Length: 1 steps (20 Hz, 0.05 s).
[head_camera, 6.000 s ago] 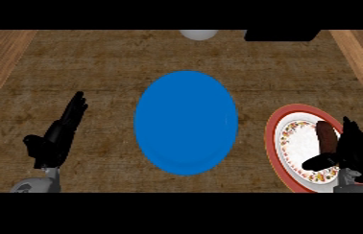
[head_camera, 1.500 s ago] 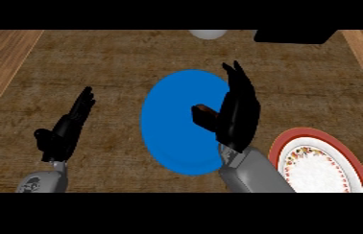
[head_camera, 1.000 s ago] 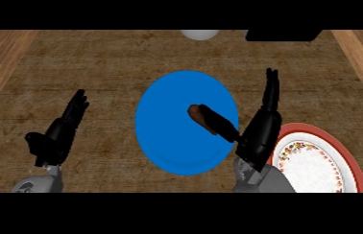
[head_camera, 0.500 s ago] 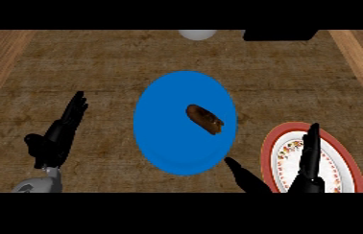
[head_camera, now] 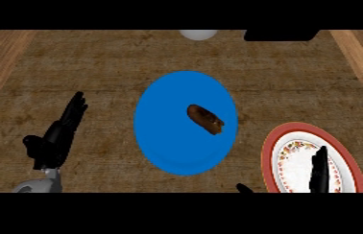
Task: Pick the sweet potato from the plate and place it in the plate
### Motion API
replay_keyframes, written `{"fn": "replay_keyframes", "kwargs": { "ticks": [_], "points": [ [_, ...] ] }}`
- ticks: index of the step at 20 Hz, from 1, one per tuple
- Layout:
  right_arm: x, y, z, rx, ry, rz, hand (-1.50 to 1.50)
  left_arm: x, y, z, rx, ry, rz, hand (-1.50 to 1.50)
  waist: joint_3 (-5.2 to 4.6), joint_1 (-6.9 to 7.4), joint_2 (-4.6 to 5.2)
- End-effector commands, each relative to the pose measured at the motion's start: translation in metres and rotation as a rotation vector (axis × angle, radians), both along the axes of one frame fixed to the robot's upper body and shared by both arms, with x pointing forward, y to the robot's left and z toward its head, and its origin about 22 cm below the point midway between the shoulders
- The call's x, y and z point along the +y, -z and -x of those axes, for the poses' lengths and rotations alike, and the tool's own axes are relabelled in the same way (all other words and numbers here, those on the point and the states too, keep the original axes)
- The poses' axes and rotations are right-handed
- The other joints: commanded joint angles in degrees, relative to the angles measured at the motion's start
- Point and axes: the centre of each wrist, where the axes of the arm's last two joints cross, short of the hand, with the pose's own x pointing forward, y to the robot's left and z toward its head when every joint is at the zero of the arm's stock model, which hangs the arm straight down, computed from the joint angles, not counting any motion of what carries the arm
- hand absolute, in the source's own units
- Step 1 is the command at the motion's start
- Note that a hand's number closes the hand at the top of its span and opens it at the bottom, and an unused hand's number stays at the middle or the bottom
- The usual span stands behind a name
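- head view: brown oblong sweet potato now lies on the round blue plate, released.
- black right hand has pulled back over the red-rimmed patterned plate, fingers straight, empty.
- black left hand rests open at the brown desk left edge.
- placement looks done.

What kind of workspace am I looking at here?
Probably a kitchen counter: a wood-grain counter top holding a blue plate with a sweet potato on it, and a red-rimmed patterned plate.

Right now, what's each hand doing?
Left hand: open, holding nothing.
Right hand: open, holding nothing, over the patterned plate.
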Motion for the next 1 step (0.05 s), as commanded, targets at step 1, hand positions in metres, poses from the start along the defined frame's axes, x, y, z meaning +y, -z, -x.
{"fn": "replay_keyframes", "kwargs": {
  "ticks": [1],
  "points": [
    [-0.0104,0.0052,0.0121,-0.038,0.062,0.015,-1.50,-0.0037,-0.0018,-0.0123,-0.001,-0.029,-0.008,0.00,0.07,-0.50,-0.04]
  ]
}}
